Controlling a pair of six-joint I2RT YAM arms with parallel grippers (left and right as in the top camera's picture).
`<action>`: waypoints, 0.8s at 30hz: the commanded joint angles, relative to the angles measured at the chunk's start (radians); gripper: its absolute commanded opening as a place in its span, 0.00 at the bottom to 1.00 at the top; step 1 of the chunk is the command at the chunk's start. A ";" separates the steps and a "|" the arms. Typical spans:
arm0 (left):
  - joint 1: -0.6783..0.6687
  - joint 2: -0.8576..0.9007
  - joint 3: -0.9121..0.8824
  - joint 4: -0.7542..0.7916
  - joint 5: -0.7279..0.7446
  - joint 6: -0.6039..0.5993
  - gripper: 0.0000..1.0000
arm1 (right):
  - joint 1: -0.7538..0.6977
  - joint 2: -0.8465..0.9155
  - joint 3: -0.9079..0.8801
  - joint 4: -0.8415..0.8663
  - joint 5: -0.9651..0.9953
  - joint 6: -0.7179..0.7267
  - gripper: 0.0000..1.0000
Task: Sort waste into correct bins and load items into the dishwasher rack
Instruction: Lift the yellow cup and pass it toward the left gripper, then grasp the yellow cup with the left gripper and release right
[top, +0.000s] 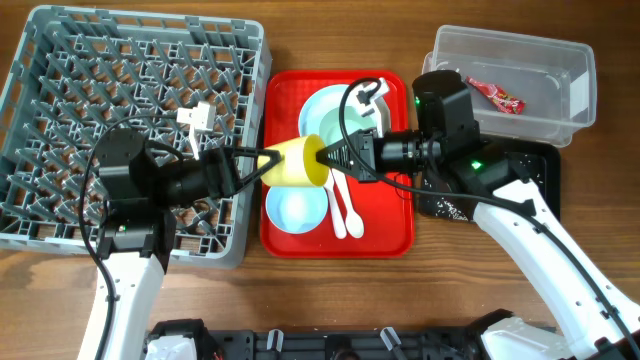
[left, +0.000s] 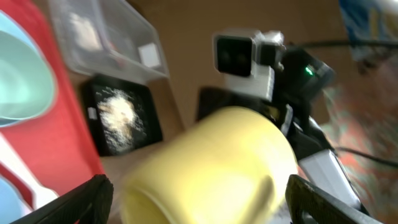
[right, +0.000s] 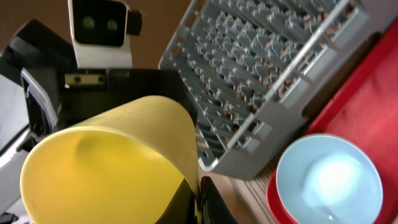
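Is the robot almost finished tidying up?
Partly. Done: the wrapper lies in the tub, crumbs on the black tray. In hand: the right gripper pinches the cup. Left: bowls and spoon wait on the red tray.

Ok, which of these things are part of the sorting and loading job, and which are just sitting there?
Job: yellow cup, mint bowls, white spoon, red wrapper, crumbs, clear tub, black tray, grey rack.
Just there: red serving tray, wooden table.
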 joint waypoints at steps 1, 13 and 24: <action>-0.006 0.003 0.012 0.039 0.153 -0.065 0.90 | 0.000 0.010 0.017 0.042 -0.027 0.051 0.04; -0.101 0.003 0.012 0.136 0.127 -0.075 0.92 | 0.000 0.051 0.017 0.120 -0.111 0.135 0.04; -0.105 0.003 0.012 0.141 -0.041 -0.067 0.92 | 0.000 0.051 0.017 0.105 -0.158 0.139 0.04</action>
